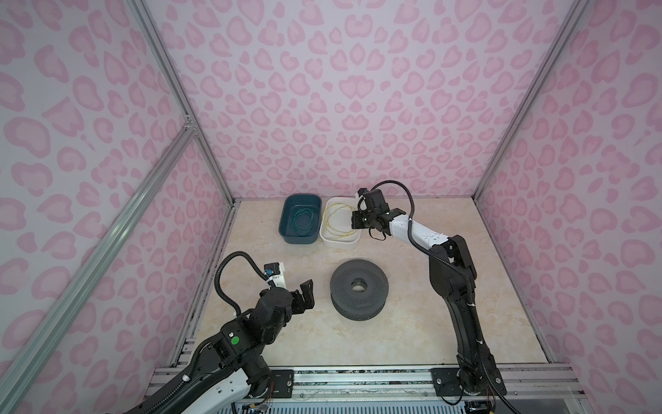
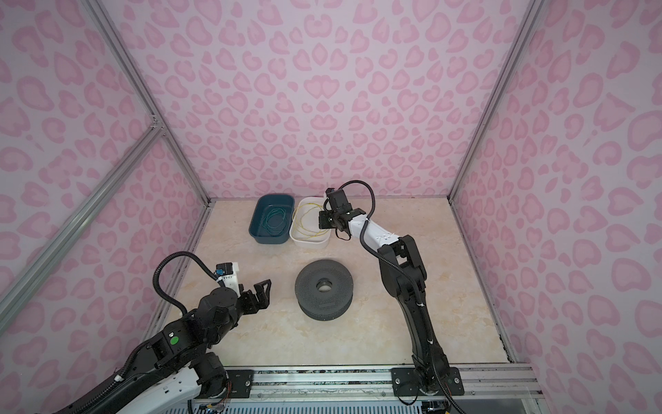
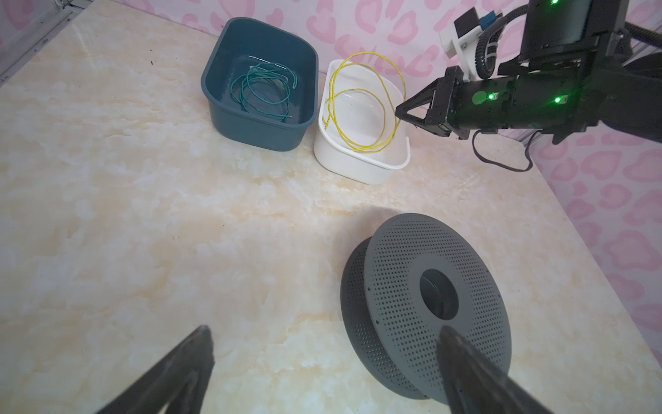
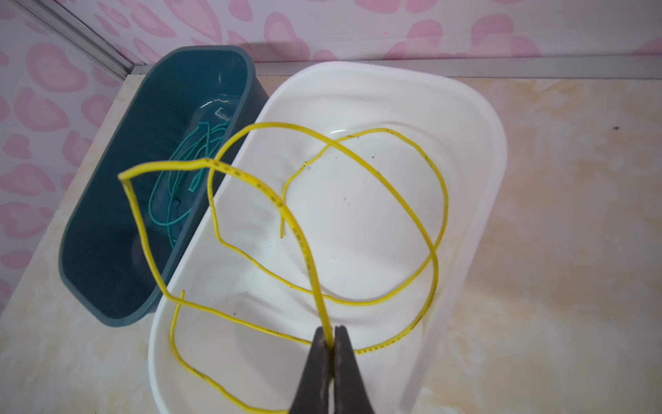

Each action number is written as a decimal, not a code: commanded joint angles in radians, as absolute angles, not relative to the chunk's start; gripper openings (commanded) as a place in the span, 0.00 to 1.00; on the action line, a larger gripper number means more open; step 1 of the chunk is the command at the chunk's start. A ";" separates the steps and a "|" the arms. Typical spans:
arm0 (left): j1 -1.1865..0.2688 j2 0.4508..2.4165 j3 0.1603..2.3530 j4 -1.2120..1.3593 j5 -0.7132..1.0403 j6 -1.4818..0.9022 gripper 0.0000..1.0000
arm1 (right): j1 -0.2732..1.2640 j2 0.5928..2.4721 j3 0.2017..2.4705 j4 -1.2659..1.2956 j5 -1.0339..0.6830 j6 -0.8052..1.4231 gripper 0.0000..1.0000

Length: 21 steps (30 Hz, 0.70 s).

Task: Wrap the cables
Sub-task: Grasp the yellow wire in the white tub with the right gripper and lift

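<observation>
Right gripper is clamped tight on the yellow wire — the strand rises straight from between its tips, the rest looping down inside the white tub just below. Left gripper hangs wide open and empty, near the grey spool, well away from the wire.

Lighting reads bright and diffuse to me; the spool casts a faint shadow. Both top views bow at the edges. The fingers of the left gripper are out of focus.
</observation>
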<state>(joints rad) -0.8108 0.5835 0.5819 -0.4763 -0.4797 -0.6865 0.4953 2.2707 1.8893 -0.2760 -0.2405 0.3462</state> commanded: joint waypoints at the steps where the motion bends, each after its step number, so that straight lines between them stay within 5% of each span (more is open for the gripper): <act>1: -0.808 0.600 0.609 -0.461 -0.494 -0.661 0.98 | 0.495 2.215 1.847 -0.232 -0.252 0.321 0.02; 21: -0.801 0.562 0.639 -0.489 -0.512 -0.637 0.98 | 0.495 1.964 1.726 -0.181 -0.277 0.333 0.00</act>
